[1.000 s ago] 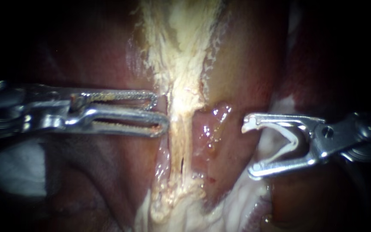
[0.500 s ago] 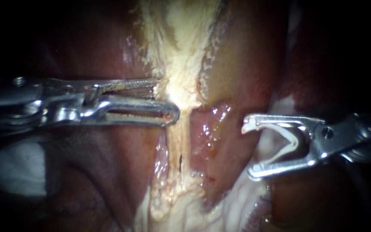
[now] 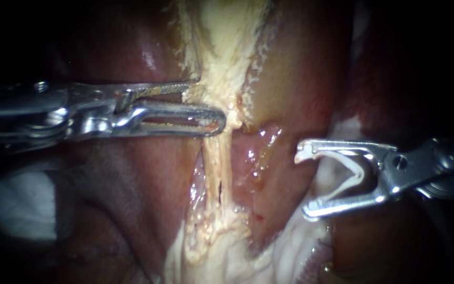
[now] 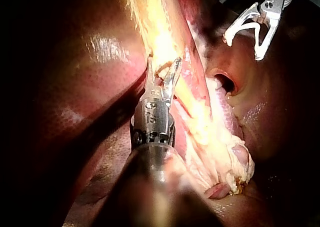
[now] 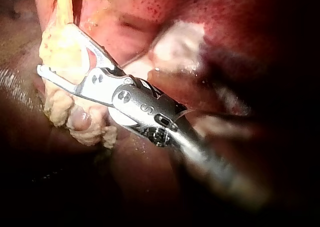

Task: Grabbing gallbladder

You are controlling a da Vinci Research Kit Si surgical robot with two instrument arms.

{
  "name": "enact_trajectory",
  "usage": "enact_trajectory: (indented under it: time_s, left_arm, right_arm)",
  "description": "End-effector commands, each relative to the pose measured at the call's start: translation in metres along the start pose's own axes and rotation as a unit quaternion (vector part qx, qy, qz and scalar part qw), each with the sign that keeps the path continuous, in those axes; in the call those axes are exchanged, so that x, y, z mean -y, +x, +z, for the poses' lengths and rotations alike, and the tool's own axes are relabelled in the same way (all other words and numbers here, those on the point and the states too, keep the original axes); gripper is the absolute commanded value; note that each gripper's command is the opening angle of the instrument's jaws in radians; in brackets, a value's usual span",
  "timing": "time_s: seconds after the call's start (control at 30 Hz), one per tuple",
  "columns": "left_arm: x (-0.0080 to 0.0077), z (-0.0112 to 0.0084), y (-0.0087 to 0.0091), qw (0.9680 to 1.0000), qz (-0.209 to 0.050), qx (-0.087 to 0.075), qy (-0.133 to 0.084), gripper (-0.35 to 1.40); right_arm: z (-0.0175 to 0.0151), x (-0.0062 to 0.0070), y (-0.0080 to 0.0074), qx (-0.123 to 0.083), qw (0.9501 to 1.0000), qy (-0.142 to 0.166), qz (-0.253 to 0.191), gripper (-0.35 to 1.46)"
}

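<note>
Up and toward the middle my left instrument has gone since a second ago, so its tips now reach the pale strip; my right instrument has stayed put.

Wet, dark red liver lies under it all, smooth and shiny, with black dark around and a white patch low on the left that I cannot make out. The pale strip is cream-yellow, ragged and stringy, wide at the top and thin in the middle. The gallbladder is the strip's wide part at the top.

The left instrument's jaws are long shiny metal with tiny teeth. They stand a little apart, with the strip's edge between their tips, at the low end of the gallbladder. The right instrument's jaws stand wide apart, well apart from the gallbladder, and hold a white bent clip that touches both
</note>
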Motion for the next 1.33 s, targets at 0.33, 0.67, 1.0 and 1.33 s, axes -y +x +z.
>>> enact_trajectory:
  time_s: [0.33, 0.67, 1.0, 1.33]
  left_arm:
    - [-0.0006, -0.0002, -0.0016, 1.0, 0.001, 0.0, 0.001, -0.04]
    - [-0.0013, 0.0003, -0.0004, 0.9984, 0.01, -0.054, 0.01, -0.35]
    - [-0.0008, -0.0001, -0.0003, 0.998, 0.01, -0.061, 0.012, -0.35]
    - [-0.0004, -0.0007, -0.0008, 0.998, 0.006, -0.062, 0.014, -0.35]
  right_arm:
    - [0.0001, 0.0001, 0.0001, 0.0, 1.0, 0.0, 0.0, 0.56]
    - [0.0, 0.0002, 0.0001, 0.0, 1.0, 0.0, 0.0, 0.56]
    - [-0.0001, 0.0002, 0.0001, 0.0, 1.0, 0.001, 0.0, 0.56]
    - [-0.0001, 0.0001, 0.0, 0.0, 1.0, 0.0, 0.0, 0.56]
